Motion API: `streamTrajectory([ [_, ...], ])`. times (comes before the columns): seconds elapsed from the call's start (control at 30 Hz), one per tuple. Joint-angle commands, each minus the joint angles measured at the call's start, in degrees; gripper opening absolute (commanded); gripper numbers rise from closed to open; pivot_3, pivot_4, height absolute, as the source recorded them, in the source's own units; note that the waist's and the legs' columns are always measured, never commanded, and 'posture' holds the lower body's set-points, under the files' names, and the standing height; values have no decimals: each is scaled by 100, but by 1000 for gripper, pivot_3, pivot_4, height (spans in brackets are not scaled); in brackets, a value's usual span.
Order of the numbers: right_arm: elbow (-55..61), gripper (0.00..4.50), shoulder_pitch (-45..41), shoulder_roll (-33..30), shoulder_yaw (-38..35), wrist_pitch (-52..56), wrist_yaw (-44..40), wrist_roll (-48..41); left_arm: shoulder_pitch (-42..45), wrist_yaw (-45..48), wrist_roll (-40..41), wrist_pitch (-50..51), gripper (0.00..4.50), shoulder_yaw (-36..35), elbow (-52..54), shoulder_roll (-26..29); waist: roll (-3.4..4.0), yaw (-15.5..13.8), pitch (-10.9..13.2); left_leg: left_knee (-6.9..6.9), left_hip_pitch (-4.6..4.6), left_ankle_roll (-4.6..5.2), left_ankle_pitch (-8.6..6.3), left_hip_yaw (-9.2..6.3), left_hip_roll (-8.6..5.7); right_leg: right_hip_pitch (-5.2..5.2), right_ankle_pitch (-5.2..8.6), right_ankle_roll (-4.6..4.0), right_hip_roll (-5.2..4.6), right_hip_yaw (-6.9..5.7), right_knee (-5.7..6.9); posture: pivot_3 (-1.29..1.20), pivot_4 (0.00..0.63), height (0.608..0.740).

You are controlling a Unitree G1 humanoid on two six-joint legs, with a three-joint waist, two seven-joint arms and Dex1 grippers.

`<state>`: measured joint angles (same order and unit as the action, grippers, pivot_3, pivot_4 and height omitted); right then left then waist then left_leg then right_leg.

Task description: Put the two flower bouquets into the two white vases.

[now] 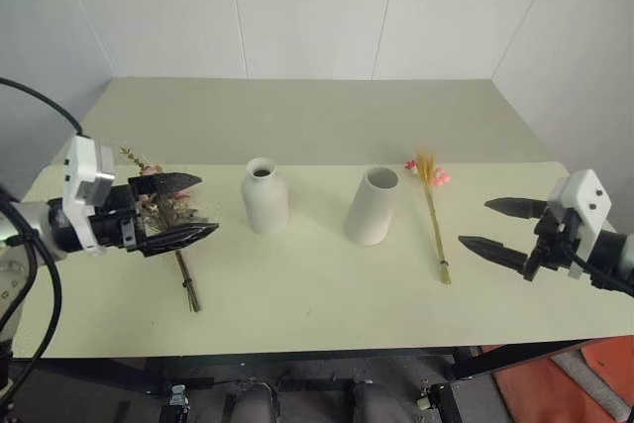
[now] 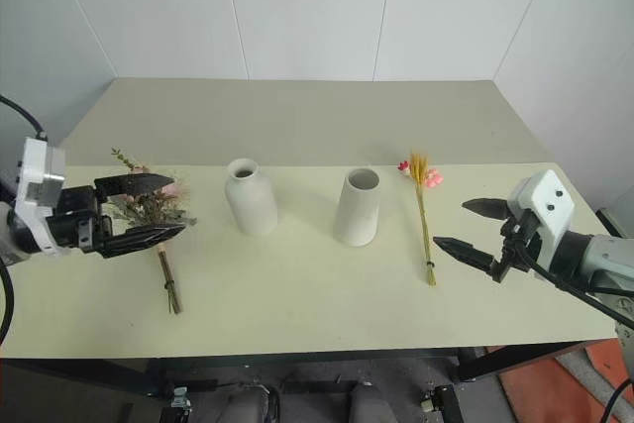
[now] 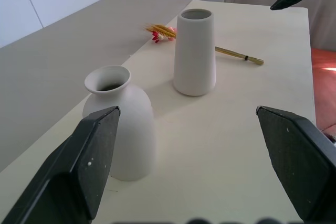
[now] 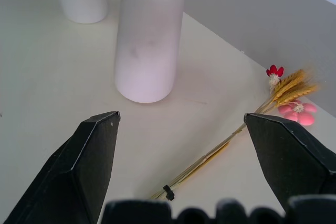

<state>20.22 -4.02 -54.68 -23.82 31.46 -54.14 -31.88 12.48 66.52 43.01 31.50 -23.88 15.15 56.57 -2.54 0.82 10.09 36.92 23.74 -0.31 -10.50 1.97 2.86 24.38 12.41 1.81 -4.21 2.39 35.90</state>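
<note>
Jaws on both arms stand spread wide and grasp nothing: the left gripper (image 1: pixel 188 210) hangs over the bushy bouquet (image 2: pixel 149 207), the right gripper (image 1: pixel 502 229) hangs just beside the slim bouquet (image 1: pixel 433 207), towards the robot's right.

Both bouquets lie flat on the pale surface (image 1: pixel 327 284), and both vases stand upright between them. The bottle-shaped vase (image 1: pixel 264 195) is nearer the bushy bouquet; the cylinder vase (image 1: pixel 372 205) is nearer the slim one.

The bushy bouquet looks light but wide at the head: pink roses, leaves and pale plumes that would crush or shed if pinched. Its brown stems (image 1: pixel 188 286) run back towards the robot as a tight, stiffer bundle, and that is the place to take hold, partway along, so the head can swing up without flopping.

The slim bouquet is very light and thin, with wheat-like stalks and small red-pink blooms at the far end and a dark tie (image 4: pixel 167 192) near the cut end. The stalks look brittle, and lying low on the surface they may be hard to get under; a gentle pinch near the middle seems safest.

The vases look like smooth ceramic, heavy enough to stand but liable to tip if knocked by a stem
</note>
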Motion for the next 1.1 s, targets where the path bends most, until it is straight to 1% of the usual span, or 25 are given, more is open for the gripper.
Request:
streamTrajectory([
  [0.03, 76, 4465, -81, -49, -249, -49, 35, -76, -58, -78, 168, 93, 4500, -281, 290, 88, 0, -2, 0, 0, 0, 0, 0, 0, 0, 0, 0, 0, -1, 0, 0, 0, 150, 740],
  [0.3, 79, 4465, -107, -58, -228, 18, 91, -128, -113, -217, 251, 258, 4500, -377, 450, 96, 0, -8, 0, 0, 0, 0, 0, 0, 0, 0, 0, 0, -1, 0, -1, 0, 150, 740],
  [0.43, 39, 4465, -293, -128, -20, 287, 314, -58, -56, -291, 293, 266, 4500, -346, 478, 70, 0, 1, 0, 0, 1, 0, 0, 0, 0, 0, 0, 0, -1, 0, 0, 0, 150, 740],
  [0.5, 5, 4465, -401, -167, 72, 313, 289, -50, -106, -314, 307, 254, 4500, -346, 518, 45, 0, 5, 0, 0, 1, 0, 0, 0, 0, 0, 0, -1, -1, 0, 0, 0, 150, 740],
  [0.63, -117, 4465, -776, -294, 184, 1016, 517, -234, -107, -335, 326, 253, 4500, -335, 534, 39, 0, 3, 0, 0, 1, 0, 0, 1, 0, 1, 0, -1, -1, 0, 0, 0, 150, 740],
  [0.73, -290, 4465, -1851, -174, 539, 2538, 1413, -475, 57, -316, 319, 197, 4500, -241, 464, 33, 0, 42, 0, 1, -1, 0, 0, 4, 0, 2, -1, -5, -1, 3, 1, 0, 150, 740],
  [0.77, -462, 4465, -2340, -72, 689, 3176, 1712, -521, 163, -316, 322, 172, 4500, -177, 433, 13, 0, 42, 0, 1, 0, 0, 0, 5, 0, 7, -4, -9, -2, 5, 1, 0, 150, 740],
  [0.8, -743, 4465, -2853, 104, 837, 3797, 2034, -460, 270, -305, 319, 146, 4500, -107, 398, -7, 0, 51, 0, 1, 0, 0, 0, 4, 1, 7, -5, -10, 0, 4, 1, 0, 150, 740],
  [0.87, -1101, 4465, -3533, 256, 1283, 4549, 2410, -231, 423, -264, 294, 106, 4500, 0, 340, -31, 0, 54, 0, 1, -1, 0, 0, 4, 1, 7, -8, -14, 2, 5, 0, 0, 150, 740],
  [1.0, -1853, 4465, -4176, 589, 2106, 5049, 2822, 271, 621, -141, 226, 20, 4500, 155, 198, -41, 0, 14, 0, -7, 15, 1, 0, 3, -1, 18, -13, -18, 1, 3, -1, 0, 150, 740],
  [1.1, -2450, 4465, -4464, 869, 2690, 4991, 2979, 662, 778, 18, 166, -78, 4500, 220, -3, 21, 0, 7, 0, -4, 65, 1, 0, 3, -7, 64, -41, -10, -1, 4, 1, 0, 150, 740],
])
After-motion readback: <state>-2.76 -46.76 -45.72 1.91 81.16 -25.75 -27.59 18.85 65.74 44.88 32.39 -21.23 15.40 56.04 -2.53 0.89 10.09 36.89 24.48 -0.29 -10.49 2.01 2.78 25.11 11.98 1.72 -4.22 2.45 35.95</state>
